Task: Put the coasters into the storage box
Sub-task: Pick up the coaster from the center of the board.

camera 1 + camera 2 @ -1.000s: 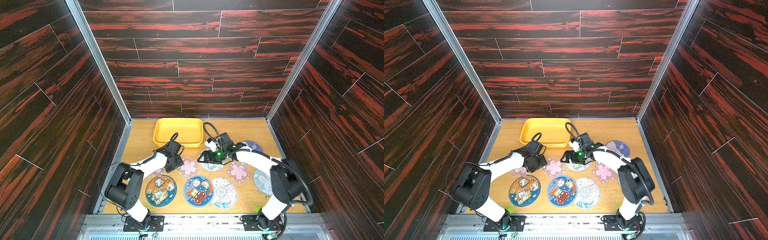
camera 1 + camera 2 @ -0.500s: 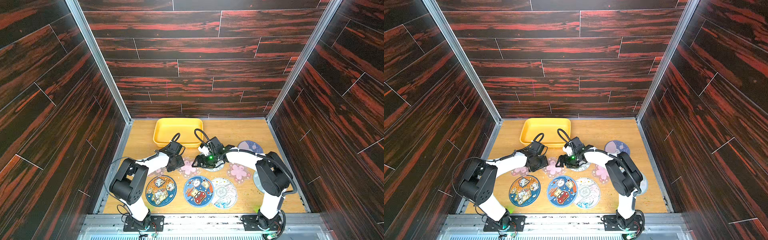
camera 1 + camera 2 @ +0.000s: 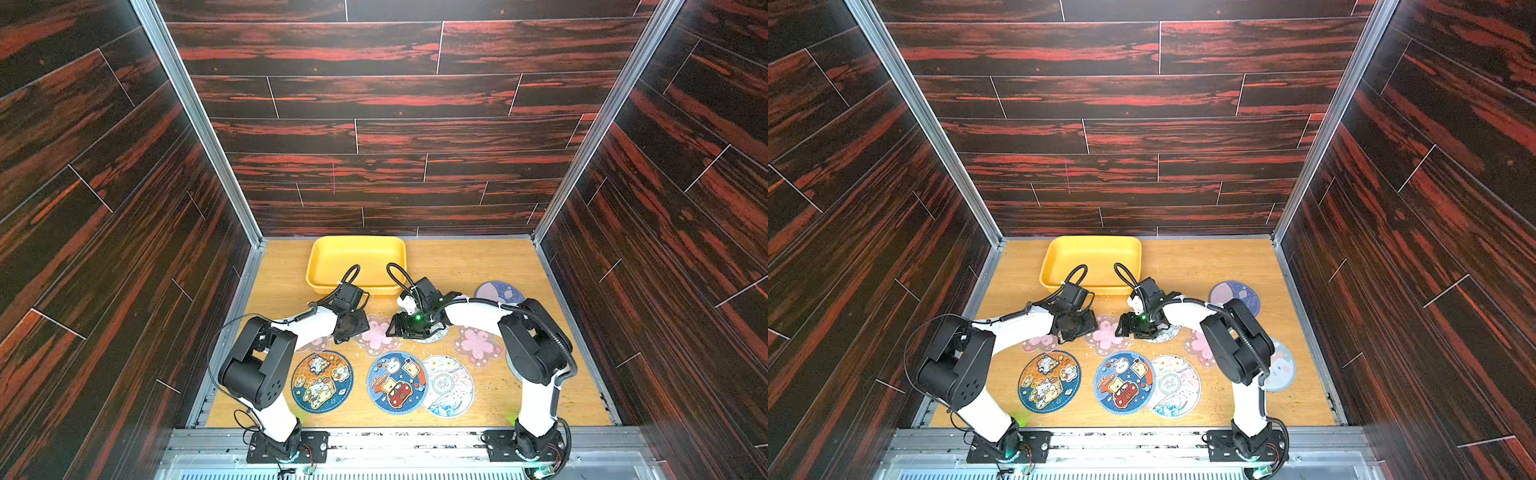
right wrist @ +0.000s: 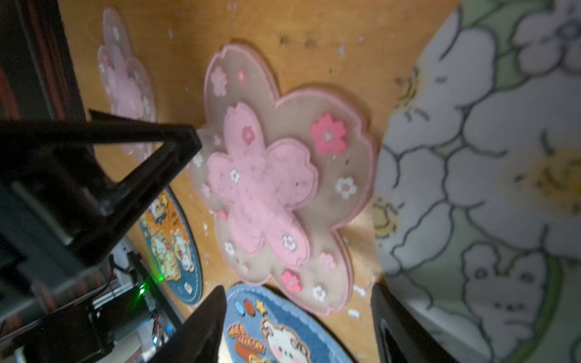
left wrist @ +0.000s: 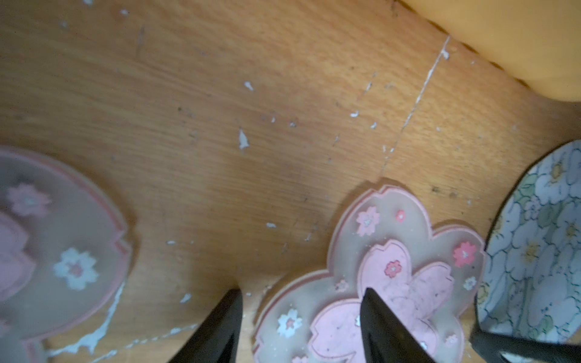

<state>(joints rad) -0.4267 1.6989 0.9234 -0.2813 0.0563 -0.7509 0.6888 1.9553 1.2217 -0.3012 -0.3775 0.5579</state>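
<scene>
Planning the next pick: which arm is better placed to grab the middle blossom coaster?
Left, probably: the left gripper straddles the edge of the middle blossom coaster, while the right gripper sits beside the floral disc.

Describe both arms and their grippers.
The left arm and right arm match: white links, bulky black joints, a black cable looped above each wrist. A green light glows on the right wrist. The left gripper and right gripper have black tapered fingers.
</scene>
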